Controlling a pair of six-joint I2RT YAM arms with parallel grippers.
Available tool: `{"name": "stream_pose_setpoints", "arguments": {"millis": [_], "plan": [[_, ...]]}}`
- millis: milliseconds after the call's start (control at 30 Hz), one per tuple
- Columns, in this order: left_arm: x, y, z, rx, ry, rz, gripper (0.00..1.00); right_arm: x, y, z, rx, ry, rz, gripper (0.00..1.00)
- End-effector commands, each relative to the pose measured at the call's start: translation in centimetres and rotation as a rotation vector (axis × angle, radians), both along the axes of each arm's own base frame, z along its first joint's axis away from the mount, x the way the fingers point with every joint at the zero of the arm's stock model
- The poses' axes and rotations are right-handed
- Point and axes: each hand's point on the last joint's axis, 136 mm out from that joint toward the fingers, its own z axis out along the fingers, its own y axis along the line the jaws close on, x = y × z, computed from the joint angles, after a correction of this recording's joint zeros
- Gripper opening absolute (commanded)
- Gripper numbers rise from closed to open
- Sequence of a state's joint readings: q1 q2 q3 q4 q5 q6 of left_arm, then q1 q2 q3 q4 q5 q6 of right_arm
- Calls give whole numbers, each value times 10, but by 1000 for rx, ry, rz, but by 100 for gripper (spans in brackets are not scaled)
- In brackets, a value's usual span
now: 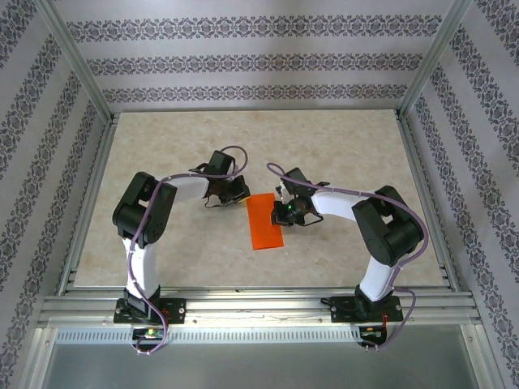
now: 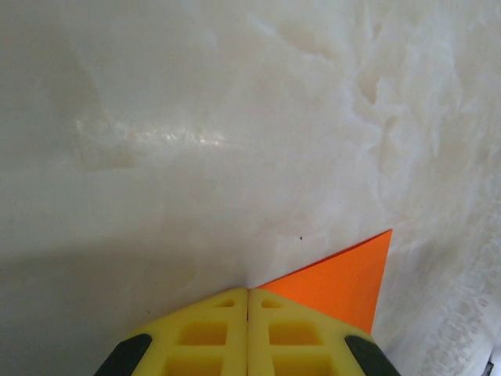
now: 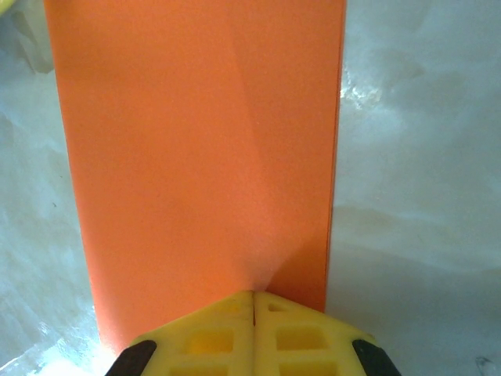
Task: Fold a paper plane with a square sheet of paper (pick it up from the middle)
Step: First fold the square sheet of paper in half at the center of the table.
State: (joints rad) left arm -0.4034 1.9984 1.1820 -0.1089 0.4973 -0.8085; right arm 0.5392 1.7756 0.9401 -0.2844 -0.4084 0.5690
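The orange square sheet of paper [image 1: 266, 220] lies on the table as a narrow folded rectangle between my two arms. My left gripper [image 1: 240, 194] is shut, its yellow tips down on the table at the sheet's far left corner. In the left wrist view that gripper [image 2: 248, 291] touches the edge of an orange corner [image 2: 348, 282], which runs under one finger. My right gripper [image 1: 281, 212] is shut too, and in its wrist view its tips [image 3: 254, 294] press down on the orange paper [image 3: 196, 157] close to its right edge. A paper plane is out of view.
The beige marbled table [image 1: 178, 162] is bounded by aluminium rails [image 1: 243, 304] at the front and sides. Patterned walls [image 1: 243, 65] close off the back and both sides. Bare table lies beyond and to either side of the paper.
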Motion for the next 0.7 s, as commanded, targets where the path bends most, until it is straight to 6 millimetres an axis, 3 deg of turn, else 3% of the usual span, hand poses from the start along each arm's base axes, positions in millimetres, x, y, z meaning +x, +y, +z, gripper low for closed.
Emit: {"name": "stream_pose_setpoints", "arguments": {"millis": [0,300,500,600,667], "plan": [[10,38,-21,146,32,95,8,-31,-24,-27,-117,114,8,0],[18,35,-12,129,28,94,8,-32,-24,-27,-113,114,5,0],[14,19,36,35,-78,36,9,-29,-22,-25,-105,107,3,0],[-1,8,55,-5,-118,-16,9,-27,-22,-24,-105,104,1,0],[-16,-1,58,-32,-122,-61,9,-27,-22,-23,-106,100,1,0]]}}
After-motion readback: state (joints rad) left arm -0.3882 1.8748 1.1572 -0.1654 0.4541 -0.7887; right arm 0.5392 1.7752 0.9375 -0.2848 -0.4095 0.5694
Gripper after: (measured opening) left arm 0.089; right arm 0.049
